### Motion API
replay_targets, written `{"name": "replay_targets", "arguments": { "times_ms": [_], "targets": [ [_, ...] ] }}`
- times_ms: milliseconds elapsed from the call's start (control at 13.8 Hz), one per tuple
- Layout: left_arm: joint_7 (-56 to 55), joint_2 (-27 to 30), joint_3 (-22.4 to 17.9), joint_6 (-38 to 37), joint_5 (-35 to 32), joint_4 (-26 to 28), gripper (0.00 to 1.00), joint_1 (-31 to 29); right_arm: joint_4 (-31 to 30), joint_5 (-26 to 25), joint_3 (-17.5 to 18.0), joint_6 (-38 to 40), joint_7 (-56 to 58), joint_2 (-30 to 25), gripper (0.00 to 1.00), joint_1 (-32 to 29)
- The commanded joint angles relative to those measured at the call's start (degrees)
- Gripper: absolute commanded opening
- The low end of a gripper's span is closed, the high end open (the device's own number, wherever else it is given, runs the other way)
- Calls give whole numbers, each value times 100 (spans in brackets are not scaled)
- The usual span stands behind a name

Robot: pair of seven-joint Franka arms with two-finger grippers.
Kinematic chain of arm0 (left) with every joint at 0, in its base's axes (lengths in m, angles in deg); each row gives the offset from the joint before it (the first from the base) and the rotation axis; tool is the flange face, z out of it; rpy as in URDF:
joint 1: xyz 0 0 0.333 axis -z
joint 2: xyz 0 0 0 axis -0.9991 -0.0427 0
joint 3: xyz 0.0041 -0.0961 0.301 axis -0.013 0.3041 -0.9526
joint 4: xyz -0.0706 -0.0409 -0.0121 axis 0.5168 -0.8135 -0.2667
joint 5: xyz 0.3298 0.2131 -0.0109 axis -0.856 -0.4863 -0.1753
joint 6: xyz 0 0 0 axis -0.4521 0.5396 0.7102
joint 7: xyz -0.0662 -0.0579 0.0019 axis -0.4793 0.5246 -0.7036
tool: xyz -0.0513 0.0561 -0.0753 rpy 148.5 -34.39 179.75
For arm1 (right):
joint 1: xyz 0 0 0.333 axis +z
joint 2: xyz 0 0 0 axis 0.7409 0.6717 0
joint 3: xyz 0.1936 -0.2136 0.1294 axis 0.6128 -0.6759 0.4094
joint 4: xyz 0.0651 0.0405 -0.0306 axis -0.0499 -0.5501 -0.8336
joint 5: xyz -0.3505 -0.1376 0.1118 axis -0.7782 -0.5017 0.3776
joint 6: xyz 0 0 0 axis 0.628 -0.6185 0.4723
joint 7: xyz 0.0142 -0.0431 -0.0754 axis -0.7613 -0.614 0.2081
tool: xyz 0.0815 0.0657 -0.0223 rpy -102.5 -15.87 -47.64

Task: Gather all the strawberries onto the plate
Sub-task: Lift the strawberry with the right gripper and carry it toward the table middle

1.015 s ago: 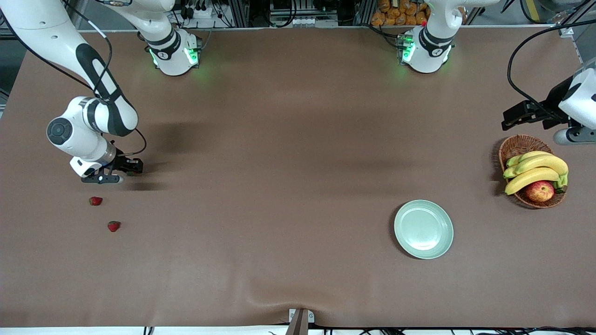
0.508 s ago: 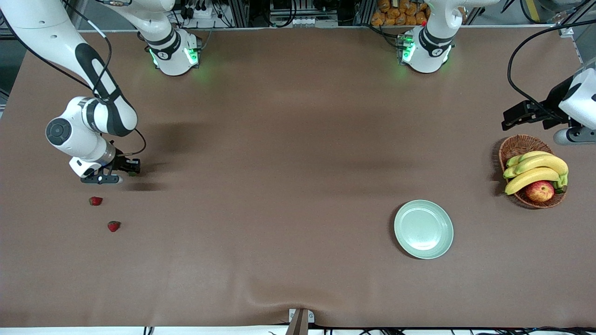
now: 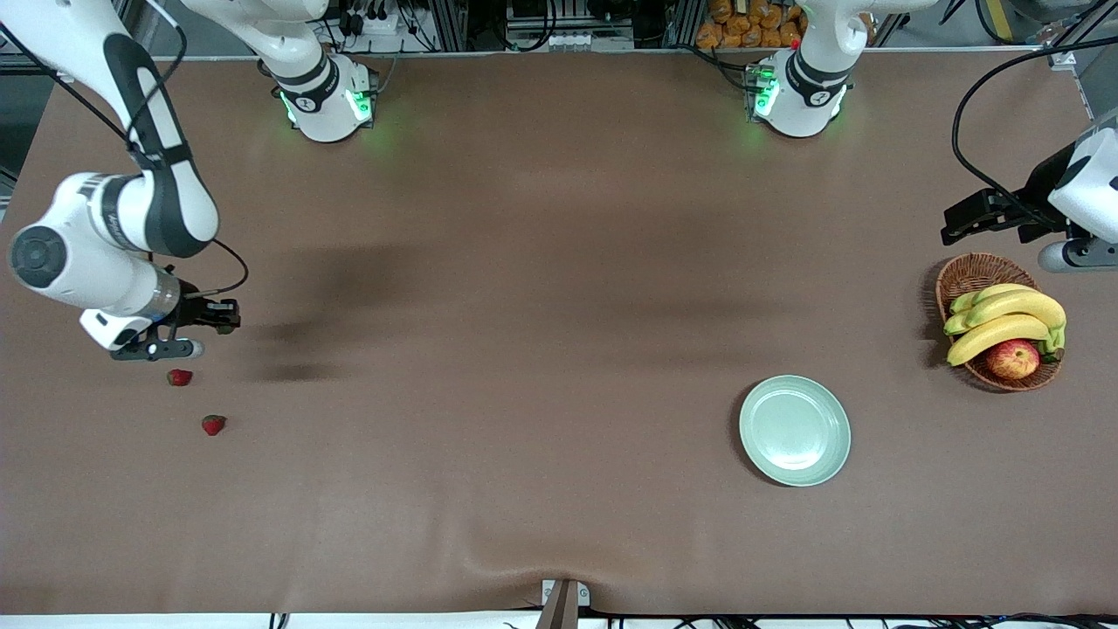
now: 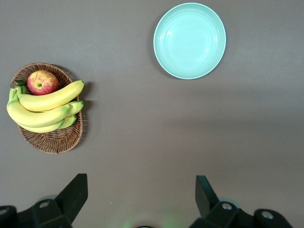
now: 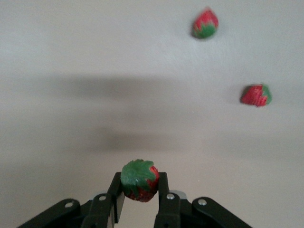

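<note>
One strawberry (image 5: 139,180) pinched in right gripper (image 5: 140,197), above table.

R hand (image 3: 223,316) up over table's right-arm end; 2 strawberries (image 3: 180,377) (image 3: 213,425) on table, plate (image 3: 794,430) well apart.

The front camera looks down from high across the desk (image 3: 541,349) toward both arm bases. The left wrist camera hangs high, facing straight down past its spread fingers (image 4: 71,194) onto the plate (image 4: 190,40) and basket (image 4: 52,137), both shared with the front view. The right wrist camera sits close above the desk, sharing two strawberries (image 5: 205,23).
</note>
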Motion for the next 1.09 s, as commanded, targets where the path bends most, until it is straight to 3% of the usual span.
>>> {"name": "replay_targets", "arguments": {
  "times_ms": [0,290,508,653,1015],
  "targets": [
    [-95,-23,4,-1,128,-79,100,-26,940,196,-9,722,-19,87,0,339],
    [-95,-23,4,-1,128,-70,100,-35,1574,864,0,723,261,148,0,804],
    [-86,-23,4,-1,128,-79,100,-26,1672,1460,-9,575,306,359,0,1313],
    [-86,-23,4,-1,128,-79,100,-8,1768,1848,-9,110,315,631,0,1648],
    [-86,-66,4,34,128,-79,100,9,1804,2068,-9,-1190,236,1333,0,2711]
  ]
}}
